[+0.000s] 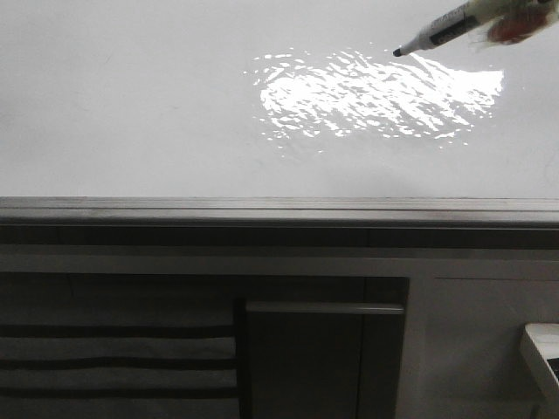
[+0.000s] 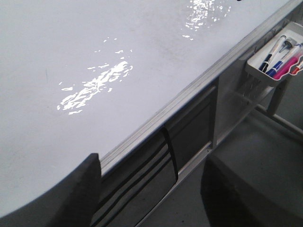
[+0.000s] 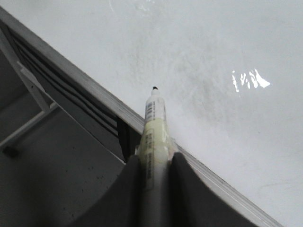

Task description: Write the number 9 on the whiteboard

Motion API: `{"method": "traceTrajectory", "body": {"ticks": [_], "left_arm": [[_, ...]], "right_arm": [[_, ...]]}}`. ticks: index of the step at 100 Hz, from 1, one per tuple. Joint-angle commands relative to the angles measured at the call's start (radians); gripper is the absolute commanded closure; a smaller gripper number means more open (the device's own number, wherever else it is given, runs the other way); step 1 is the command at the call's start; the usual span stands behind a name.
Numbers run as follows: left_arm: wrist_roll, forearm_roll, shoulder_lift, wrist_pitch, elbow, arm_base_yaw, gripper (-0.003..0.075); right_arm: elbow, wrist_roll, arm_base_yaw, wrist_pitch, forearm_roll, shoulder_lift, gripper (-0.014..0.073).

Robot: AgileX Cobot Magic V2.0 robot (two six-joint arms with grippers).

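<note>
Marker (image 3: 154,124) clamped in your right gripper (image 3: 155,163), tip hovering at far right of the whiteboard (image 1: 131,113), no 9 drawn yet; left gripper (image 2: 151,189) idle, spread open; next, touch down and start the loop.

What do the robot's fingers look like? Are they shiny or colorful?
Not colorful. In the wrist views, the left gripper has dark grey, matte fingers that look broad and smoothly curved. The right gripper has the same dark grey fingers, rounded and widening toward the camera. No cables, stickers or markings show on them. In the front view, the right gripper can't be clearly seen.
</note>
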Motion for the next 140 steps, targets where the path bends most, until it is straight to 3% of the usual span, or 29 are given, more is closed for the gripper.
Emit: {"method": "traceTrajectory", "body": {"ticks": [1, 26, 71, 90, 106, 125, 140], "left_arm": [[-0.015, -0.039, -0.014, -0.117, 0.006, 0.007, 0.0293], [-0.015, -0.04, -0.01, -0.132, 0.013, 0.007, 0.0293], [-0.015, -0.04, -0.01, -0.148, 0.013, 0.007, 0.0293], [-0.015, -0.04, -0.01, -0.175, 0.013, 0.007, 0.0293], [-0.015, -0.04, -0.01, -0.183, 0.013, 0.007, 0.0293], [-0.015, -0.04, -0.01, -0.183, 0.013, 0.007, 0.0293], [-0.015, -0.04, -0.01, -0.183, 0.013, 0.007, 0.0293]], "right_arm": [[0.02, 0.006, -0.008, -0.145, 0.054, -0.02, 0.0576], [0.018, 0.07, -0.01, -0.199, 0.073, 0.044, 0.0576], [-0.151, 0.091, -0.072, -0.198, 0.074, 0.289, 0.0576], [-0.193, 0.091, -0.002, -0.178, 0.075, 0.384, 0.0576], [-0.196, 0.091, -0.003, -0.079, 0.029, 0.395, 0.0576], [-0.219, 0.092, -0.097, -0.092, 0.035, 0.361, 0.0576], [-0.254, 0.092, -0.102, -0.088, 0.051, 0.359, 0.0576]]}}
